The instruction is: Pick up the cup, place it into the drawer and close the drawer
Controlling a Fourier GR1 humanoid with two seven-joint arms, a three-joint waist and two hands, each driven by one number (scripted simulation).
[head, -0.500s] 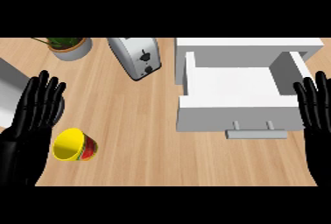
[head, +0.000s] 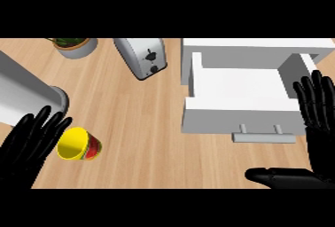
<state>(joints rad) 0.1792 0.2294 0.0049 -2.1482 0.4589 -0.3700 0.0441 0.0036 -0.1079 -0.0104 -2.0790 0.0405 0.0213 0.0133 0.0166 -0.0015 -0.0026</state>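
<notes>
On my feed I count two hands, one cup, one drawer, one toaster, one potted plant and one grey cylinder, all on a pale wood-grain desk (head: 137,133).

At the far left, my left hand (head: 29,144) lies low on the desk, glossy black, fingers straight and spread, grasping nothing. Its fingertips point up toward the smooth grey cylinder (head: 26,99), which runs in from the left edge and ends in a rounded cap.

Just beside that hand, at its right, the cup (head: 78,144) stands upright on the desk: yellow inside and at the round rim, with a red and green band on the outside. I cannot tell whether the fingers touch it.

At the top left stands the potted plant (head: 74,45), green leaves in a round grey pot. Next comes the toaster (head: 142,57), a shiny metal oblong set at a slant.

Right of centre, the white boxy drawer (head: 239,95) stands pulled out, with a flat grey bar handle at its front.

At the right edge, my right hand (head: 318,119) shows fingers straight and released, thumb stretched leftward along the bottom.
</notes>
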